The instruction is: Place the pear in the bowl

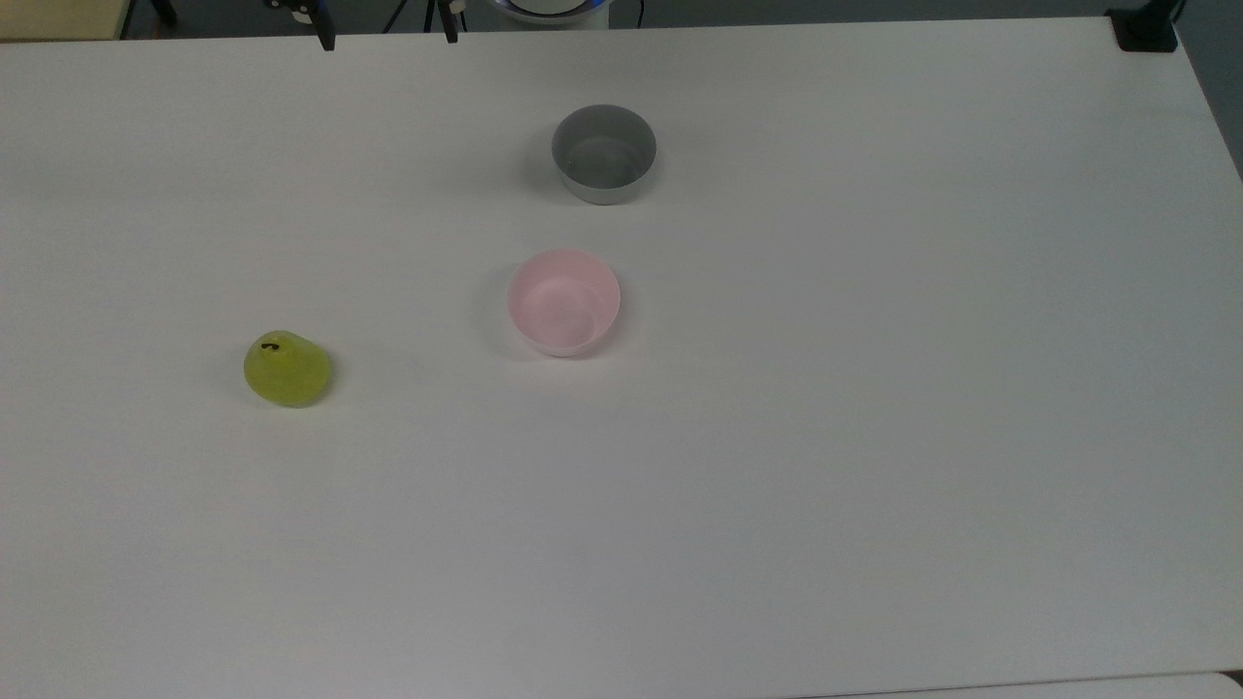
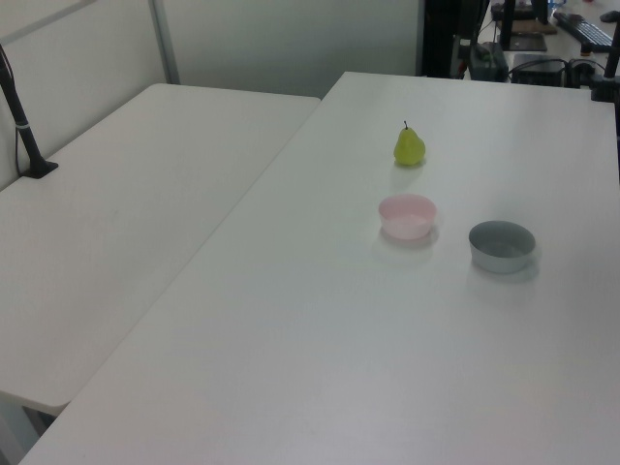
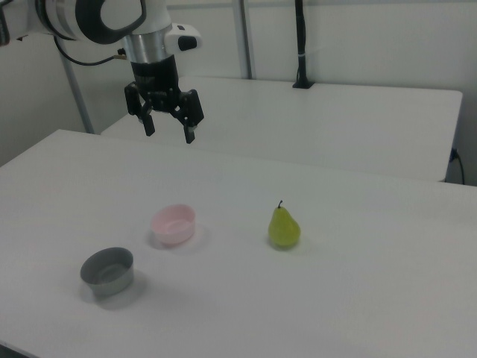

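pear (image 1: 286, 370): upright on the table (image 1: 874, 437), at 8 o'clock from the bowl in the top view, well apart
bowl (image 1: 563, 301): pink, holds nothing
grey bowl (image 1: 604, 153): at 12 o'clock from the bowl
pincer (image 3: 169, 128): released, fingers spread, high above the table

You had one pear (image 1: 286, 370), two bowls, a pink bowl (image 1: 563, 301) and a grey bowl (image 1: 604, 153), and one gripper (image 3: 168, 128).

The top view looks steeply down on the table (image 1: 874, 437). The left view stands off one end; the right view looks in from a neighbouring side — low, with the gripper (image 3: 168, 127) hanging high above the far side. All three share the same tabletop.
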`<state>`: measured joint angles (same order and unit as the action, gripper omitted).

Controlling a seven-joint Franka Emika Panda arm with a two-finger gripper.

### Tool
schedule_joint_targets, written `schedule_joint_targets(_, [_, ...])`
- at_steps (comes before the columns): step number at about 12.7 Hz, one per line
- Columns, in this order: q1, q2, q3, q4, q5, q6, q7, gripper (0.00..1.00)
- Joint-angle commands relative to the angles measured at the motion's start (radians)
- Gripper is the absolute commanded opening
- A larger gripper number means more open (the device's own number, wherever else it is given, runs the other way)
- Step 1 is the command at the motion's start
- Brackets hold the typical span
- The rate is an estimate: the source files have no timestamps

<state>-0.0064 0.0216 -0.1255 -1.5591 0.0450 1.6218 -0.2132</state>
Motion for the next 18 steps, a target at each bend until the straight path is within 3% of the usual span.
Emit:
schedule_joint_targets(1, [-0.007,-0.019,0.013,-0.028,-0.017,0.018,-0.014,1.00])
schedule_joint_targets(11, [-0.010,-0.019,0.010,-0.025,-0.017,0.009,-0.035,1.00])
schedule_joint_targets(16, [-0.073,0.012,0.007,0.007,-0.020,0.021,-0.357,1.00])
schedule_joint_targets(18, [-0.092,0.067,0.004,0.073,-0.086,0.016,-0.391,1.00])
